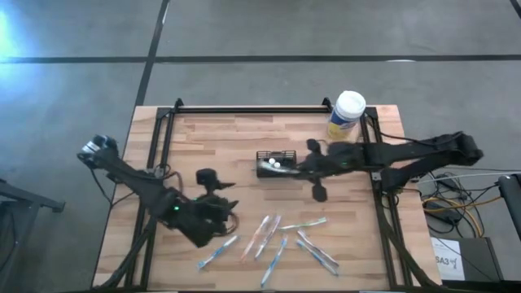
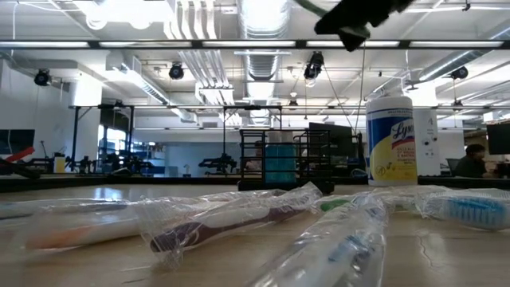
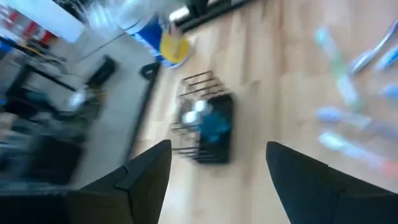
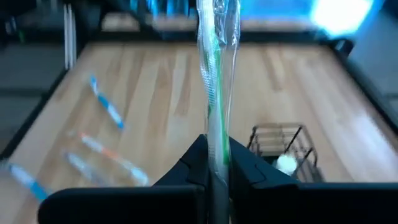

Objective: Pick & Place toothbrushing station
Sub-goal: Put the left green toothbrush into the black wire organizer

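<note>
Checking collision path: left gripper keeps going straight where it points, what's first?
Probably the small black wire-mesh caddy: it sits centred ahead between the open left gripper's fingers, bare wooden table between them. Depth is unclear.

We see even overhead light on the wooden table point(image 1: 244, 187) in the high view, with a pale glare patch on the grey floor point(image 1: 16, 32) well left of it and soft shadows beneath both arms. At table height, ceiling lights point(image 2: 263, 12) blow out to white above the wipes canister point(image 2: 391, 139), while the wrapped toothbrushes point(image 2: 231, 223) nearest the lens are out of focus and glint. Motion blur smears the left wrist view, the wire-mesh caddy point(image 3: 205, 121) included. In the right wrist view, a bright blue-white glare point(image 4: 339, 15) burns beyond the table's far edge.
</note>
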